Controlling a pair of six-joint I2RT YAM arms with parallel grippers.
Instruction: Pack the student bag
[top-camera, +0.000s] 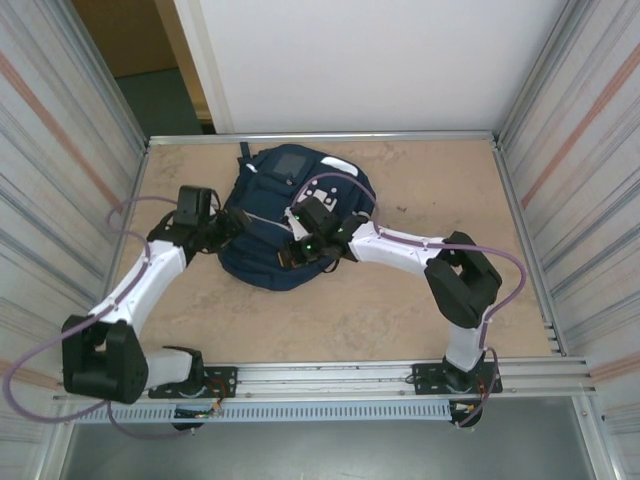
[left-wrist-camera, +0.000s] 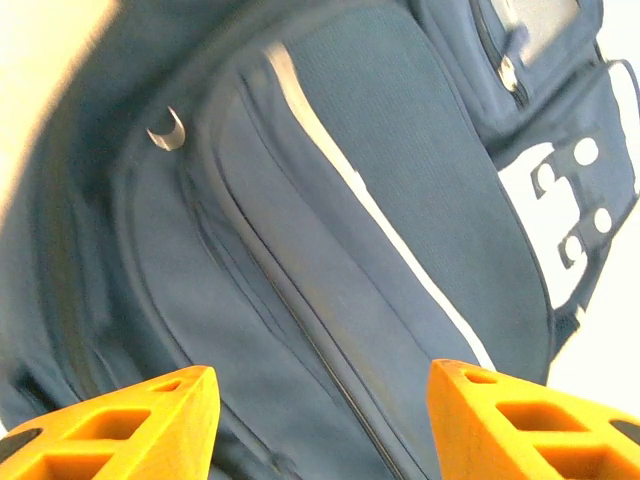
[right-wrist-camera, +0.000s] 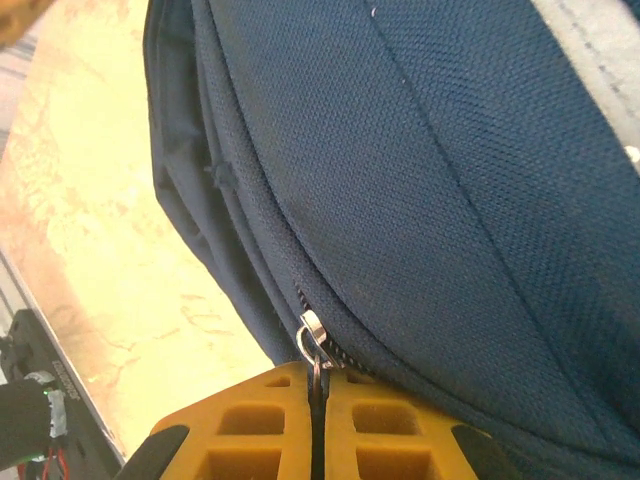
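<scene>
Top external view: one student bag (top-camera: 290, 215) lay flat on the worktop (top-camera: 420, 300), toward its far middle, with the left arm (top-camera: 150, 275) and right arm (top-camera: 400, 245) meeting over it. Right wrist view: the right fingers (right-wrist-camera: 265, 435) were pressed together on one metal zip pull (right-wrist-camera: 313, 340) at the bag's edge, presumably to run the zip. Left wrist view: the left fingers (left-wrist-camera: 130, 420) stood apart and held nothing. They hung just over the bag's front, likely placed to steady the fabric.
</scene>
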